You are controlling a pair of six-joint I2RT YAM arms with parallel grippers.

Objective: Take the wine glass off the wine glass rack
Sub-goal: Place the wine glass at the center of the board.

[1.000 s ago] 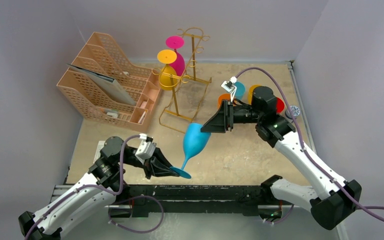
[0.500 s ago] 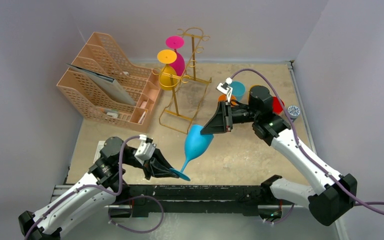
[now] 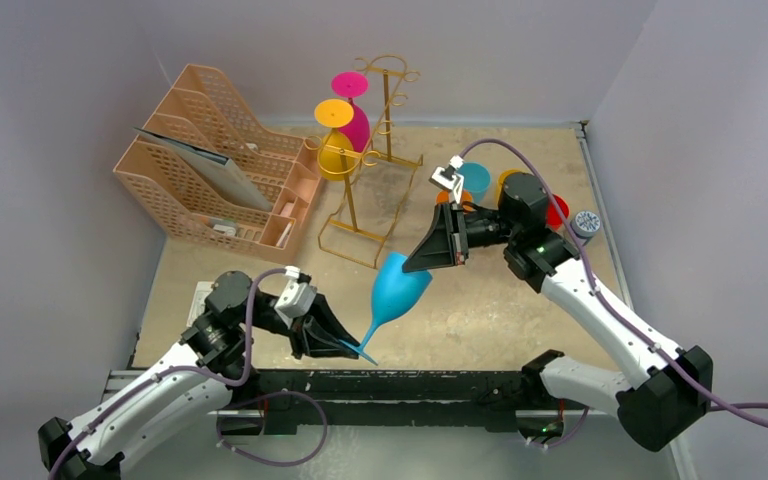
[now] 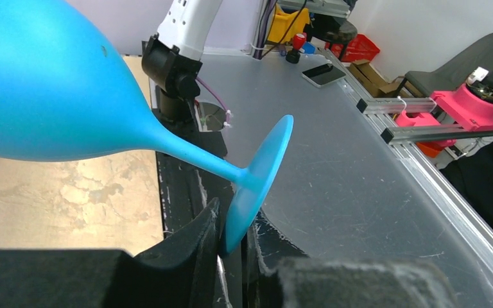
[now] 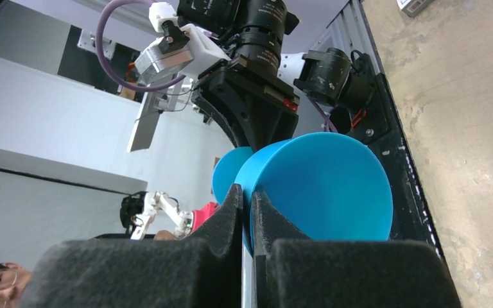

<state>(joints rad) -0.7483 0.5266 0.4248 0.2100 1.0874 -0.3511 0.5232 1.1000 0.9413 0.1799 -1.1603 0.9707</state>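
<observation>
A blue wine glass [image 3: 400, 285] hangs tilted in the air between my two grippers, above the near part of the table. My left gripper [image 3: 345, 345] is slightly open around the edge of its round foot [image 4: 260, 186]. My right gripper [image 3: 422, 262] is shut on the rim of its bowl [image 5: 321, 186]. The jaws pinch the rim wall in the right wrist view. The gold wire wine glass rack [image 3: 372, 160] stands at the back centre. A yellow glass [image 3: 338, 150] and a pink glass [image 3: 355, 115] hang upside down on it.
A peach lattice file organizer [image 3: 220, 170] holding papers stands at the back left. A teal cup [image 3: 476, 178], an orange cup [image 3: 505, 180], a red cup [image 3: 558, 210] and a small round object [image 3: 587, 222] sit at the back right, behind my right arm.
The right gripper has shifted slightly towards the near side with the bowl rim. The right gripper has turned, and the glass foot now shows more edge-on.
</observation>
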